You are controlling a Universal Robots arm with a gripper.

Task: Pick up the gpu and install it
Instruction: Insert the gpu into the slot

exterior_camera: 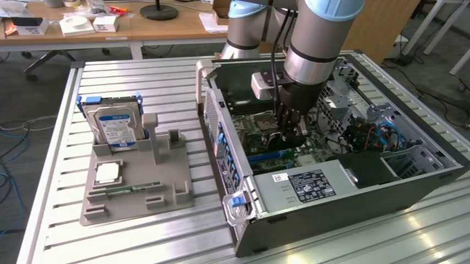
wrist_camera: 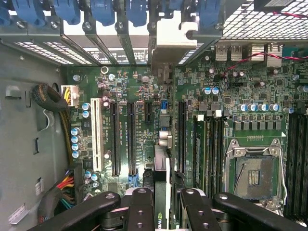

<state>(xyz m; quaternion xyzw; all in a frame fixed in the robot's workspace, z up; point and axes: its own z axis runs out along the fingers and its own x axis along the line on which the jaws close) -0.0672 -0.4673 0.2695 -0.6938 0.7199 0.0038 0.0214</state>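
Note:
My gripper (exterior_camera: 288, 133) reaches down into the open computer case (exterior_camera: 220, 126), low over the green motherboard (exterior_camera: 257, 140). In the wrist view the gripper (wrist_camera: 161, 204) is shut on the gpu (wrist_camera: 162, 144), a thin dark card seen edge-on between the black fingers (wrist_camera: 139, 211). The card runs along the expansion slots (wrist_camera: 130, 139), and its pale metal bracket (wrist_camera: 174, 33) sits at the rear slot openings beside the blue latches (wrist_camera: 103, 9). Whether its edge sits in a slot is hidden.
A grey fixture (exterior_camera: 169, 187) at the exterior view's left holds a blue-labelled hard drive (exterior_camera: 116, 127), a square chip (exterior_camera: 108, 173) and a small green memory stick (exterior_camera: 132, 190). Inside the case are the power supply (exterior_camera: 309, 184), the empty CPU socket (wrist_camera: 252, 175) and cable bundles (wrist_camera: 57, 103).

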